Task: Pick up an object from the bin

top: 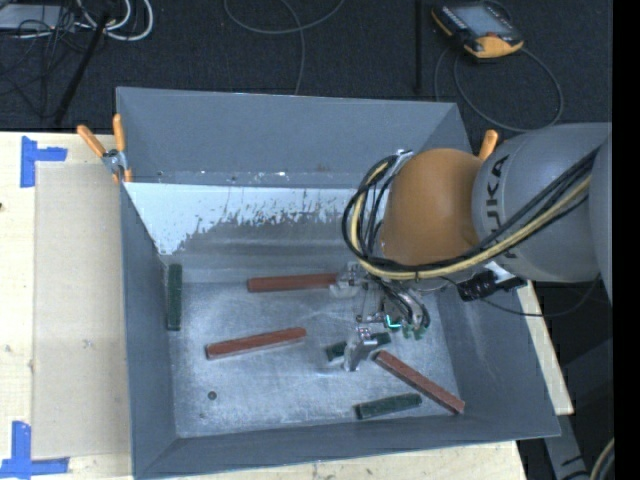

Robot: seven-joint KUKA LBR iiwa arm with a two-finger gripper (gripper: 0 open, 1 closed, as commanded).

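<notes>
Reddish-brown stick [421, 382], lying in the near right part of the bin [300, 148], is among the things closest to the hand [352, 352], so it is my guess for the pick. Its long axis runs on a slant, from an upper-left end just beside the hand to a lower-right end near the bin's right wall. The hand hangs low over the floor at that upper-left end, a little to the stick's left and not over its middle; whether it touches the stick I cannot tell. The hand looks spread open, below the orange cover [430, 203] and the cables of the wrist. Nothing is seen pinched in it.

A dark green stick [388, 406] lies just below the brown one, near but apart. Further left lie the middle brown stick [255, 343] and the upper brown stick [290, 284]. A second green stick [173, 295] lies along the left wall, well apart.

The coming move likely turns on that offset: the hand would need to shift right and down along the slant, then turn so that it closes across the stick's narrow width and not along its length
</notes>
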